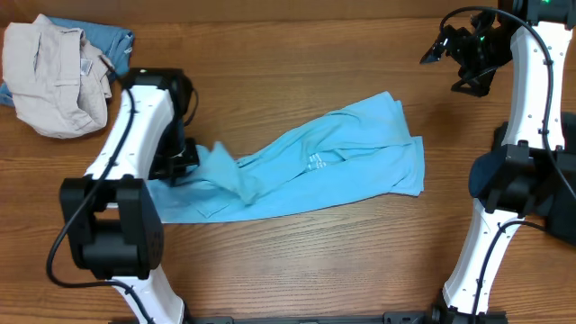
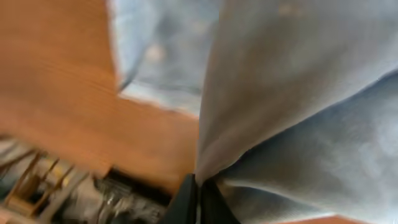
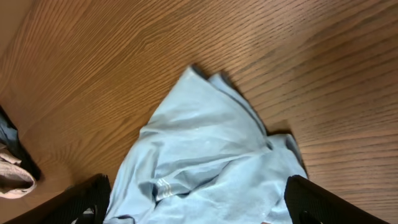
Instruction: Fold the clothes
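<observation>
Overhead view: sky-blue T-shirt [image 1: 315,166] spread in a loose, wrinkled band across the middle of the tabletop [image 1: 297,63], running from near the left edge up toward the right edge.
T-shirt shape: not flat; bunched and ridged along its length, one end raised into a peak at the left, the other lying in flaps toward the right edge.
White print [image 1: 315,162]: small, near the middle of the cloth; too small to read.
Left gripper [image 1: 184,155]: low over the left end of the T-shirt, closed on a pinched fold of the blue cloth.
Left wrist view: blurred; dark fingertips [image 2: 186,196] pressed together at the bottom, cloth rising from them and filling the right side, bare wood to the left.
Right gripper [image 1: 441,49]: held high near the far right corner, well apart from the T-shirt, fingers spread wide, holding nothing.
Right wrist view: looks down on the right end of the T-shirt from above, dark fingers [image 3: 81,202] at either lower corner.
Far left corner: beige garment [image 1: 49,76] heaped on a denim-blue garment [image 1: 103,36], apart from the T-shirt.
</observation>
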Action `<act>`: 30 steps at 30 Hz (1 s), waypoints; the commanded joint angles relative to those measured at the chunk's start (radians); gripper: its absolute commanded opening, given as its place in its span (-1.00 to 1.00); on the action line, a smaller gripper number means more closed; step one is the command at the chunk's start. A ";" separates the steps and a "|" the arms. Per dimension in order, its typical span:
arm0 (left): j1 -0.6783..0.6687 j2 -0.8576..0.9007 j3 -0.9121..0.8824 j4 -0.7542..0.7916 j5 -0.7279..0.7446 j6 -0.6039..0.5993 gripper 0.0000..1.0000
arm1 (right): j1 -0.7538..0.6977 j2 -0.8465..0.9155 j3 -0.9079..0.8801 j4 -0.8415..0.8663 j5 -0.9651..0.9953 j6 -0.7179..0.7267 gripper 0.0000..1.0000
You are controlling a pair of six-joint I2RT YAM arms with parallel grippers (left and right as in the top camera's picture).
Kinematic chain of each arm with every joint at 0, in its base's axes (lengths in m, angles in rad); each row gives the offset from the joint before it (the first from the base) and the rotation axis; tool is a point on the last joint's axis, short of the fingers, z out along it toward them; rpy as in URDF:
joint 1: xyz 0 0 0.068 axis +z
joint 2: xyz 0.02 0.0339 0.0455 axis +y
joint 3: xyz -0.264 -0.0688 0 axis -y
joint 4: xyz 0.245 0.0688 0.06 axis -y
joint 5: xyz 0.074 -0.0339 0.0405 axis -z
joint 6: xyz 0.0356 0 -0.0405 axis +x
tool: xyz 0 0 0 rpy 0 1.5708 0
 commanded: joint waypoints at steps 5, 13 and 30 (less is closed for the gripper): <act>0.047 -0.032 0.016 -0.130 -0.080 -0.051 0.17 | 0.003 -0.050 -0.002 0.001 -0.006 -0.007 0.89; 0.039 -0.036 0.016 -0.095 -0.044 -0.111 0.82 | 0.067 -0.050 -0.002 0.001 -0.005 -0.057 0.72; -0.115 -0.040 -0.320 0.336 0.311 0.032 -0.92 | 0.285 -0.049 -0.402 0.082 0.046 -0.079 -0.92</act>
